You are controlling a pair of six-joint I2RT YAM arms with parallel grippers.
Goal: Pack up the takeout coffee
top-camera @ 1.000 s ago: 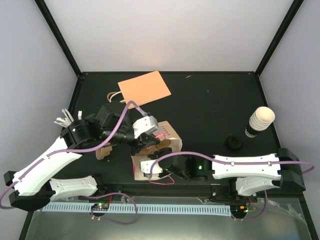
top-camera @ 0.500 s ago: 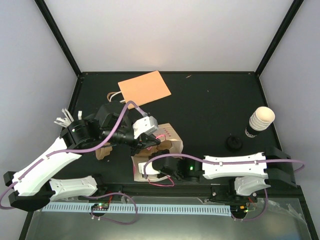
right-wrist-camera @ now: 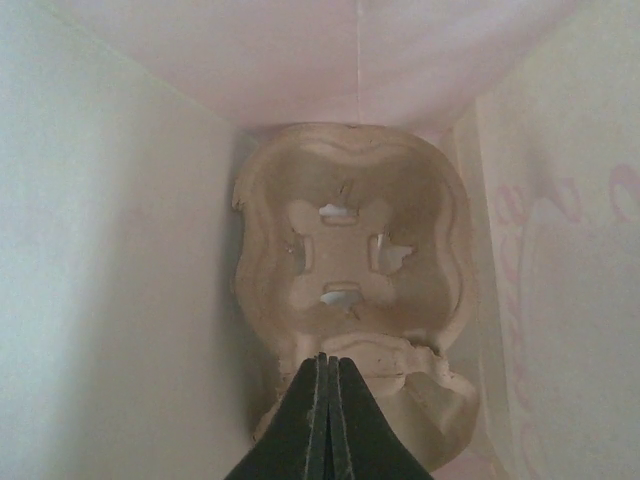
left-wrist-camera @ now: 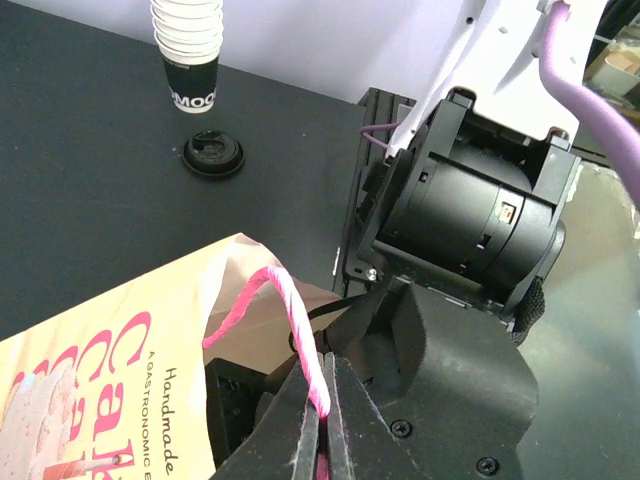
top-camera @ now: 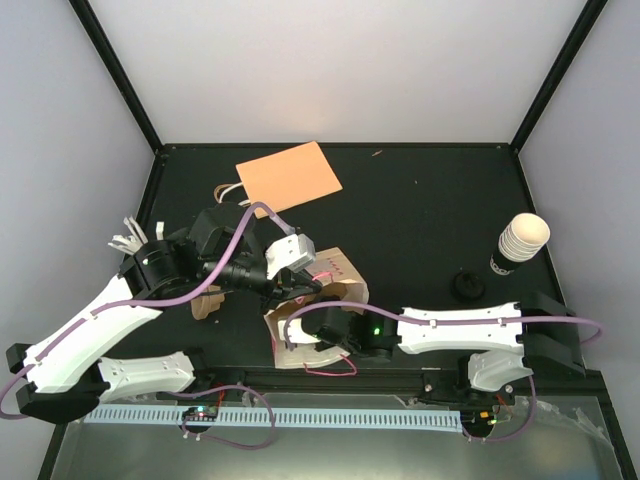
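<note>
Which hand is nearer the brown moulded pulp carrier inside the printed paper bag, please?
Right: right hand inside, at the carrier's rim; left hand pinches the bag's pink handle.

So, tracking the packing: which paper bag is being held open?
The pink-lettered bag, its pink handle pinched by the left gripper; the plain orange bag lies flat.
</note>
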